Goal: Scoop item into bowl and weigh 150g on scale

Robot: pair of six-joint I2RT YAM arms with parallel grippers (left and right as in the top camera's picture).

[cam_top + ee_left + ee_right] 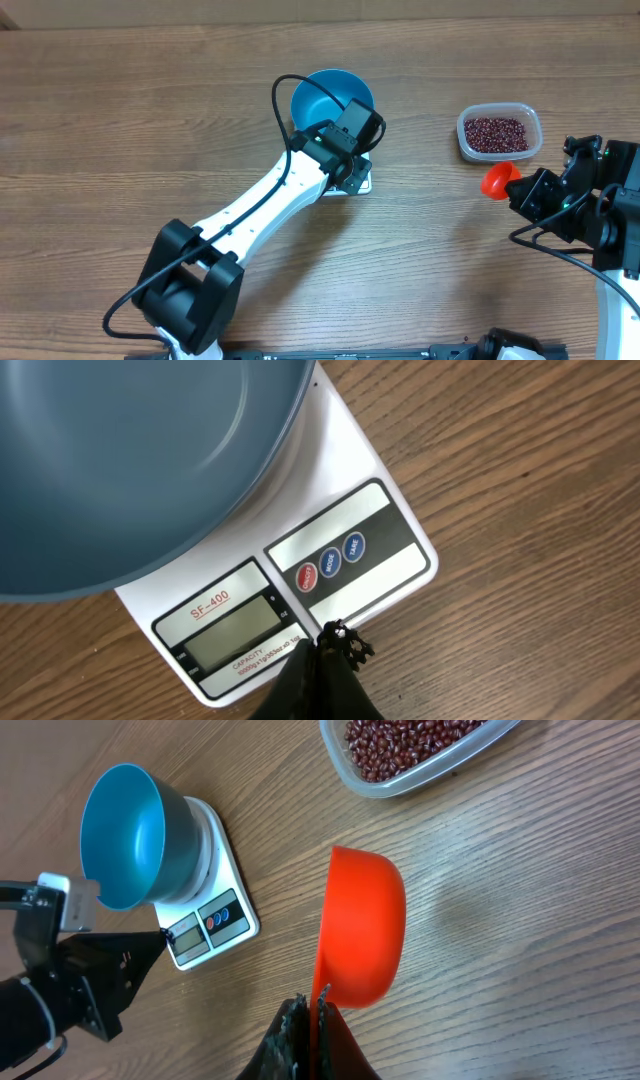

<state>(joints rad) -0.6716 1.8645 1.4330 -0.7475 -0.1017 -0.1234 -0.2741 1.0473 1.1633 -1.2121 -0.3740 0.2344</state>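
Note:
The blue bowl [325,95] stands on the white scale [362,184] at mid-table. My left gripper [348,178] hangs over the scale's front edge. In the left wrist view its shut tips [325,642] sit by the display window of the scale [385,525], below the bowl [130,460]. The display looks blank. At the right, my right gripper [315,1005] is shut on the handle of an orange scoop [365,925], held above bare wood. The beans [495,132] lie in a clear tub beyond the scoop [497,181].
The clear plastic tub [530,128] stands at the back right, a little beyond the right gripper [525,190]. The left arm [260,205] runs diagonally from the near left to the scale. Bare wooden tabletop [430,230] lies between the scale and the scoop.

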